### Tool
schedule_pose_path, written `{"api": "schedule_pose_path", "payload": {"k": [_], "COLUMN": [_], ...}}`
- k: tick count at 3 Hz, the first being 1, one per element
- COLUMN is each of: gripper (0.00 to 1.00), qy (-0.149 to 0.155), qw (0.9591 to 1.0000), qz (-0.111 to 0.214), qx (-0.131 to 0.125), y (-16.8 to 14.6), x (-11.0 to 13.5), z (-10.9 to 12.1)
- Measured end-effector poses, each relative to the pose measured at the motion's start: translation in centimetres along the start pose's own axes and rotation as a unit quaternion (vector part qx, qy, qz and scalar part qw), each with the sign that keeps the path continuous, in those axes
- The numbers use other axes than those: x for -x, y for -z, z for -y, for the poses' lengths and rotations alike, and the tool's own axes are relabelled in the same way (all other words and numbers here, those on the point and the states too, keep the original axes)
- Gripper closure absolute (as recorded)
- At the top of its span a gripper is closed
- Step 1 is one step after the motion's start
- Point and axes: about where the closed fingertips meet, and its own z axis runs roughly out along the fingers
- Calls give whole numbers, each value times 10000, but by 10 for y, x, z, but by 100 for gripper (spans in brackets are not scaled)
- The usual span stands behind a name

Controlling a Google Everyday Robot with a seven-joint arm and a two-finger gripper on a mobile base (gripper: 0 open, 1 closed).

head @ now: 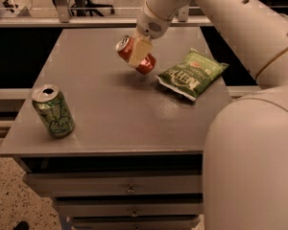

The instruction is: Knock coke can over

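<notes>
- I see the claw (pixel 138 52) over the far middle of the desk (pixel 115 123), its fingers clamped on the coke can (pixel 147 63);
- the coke can is tilted strongly, silver top to the far left;
- a green can (pixel 53 111) stands at the near left; a green bag (pixel 192 73) lies just right of the coke can.
</notes>
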Motion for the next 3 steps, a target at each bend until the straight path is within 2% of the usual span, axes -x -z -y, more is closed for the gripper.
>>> {"api": "schedule_pose_path", "payload": {"k": [3], "gripper": [17], "qy": [779], "qw": [9959], "qz": [-36], "qx": [469], "y": [-38], "x": [39], "z": [-55]}}
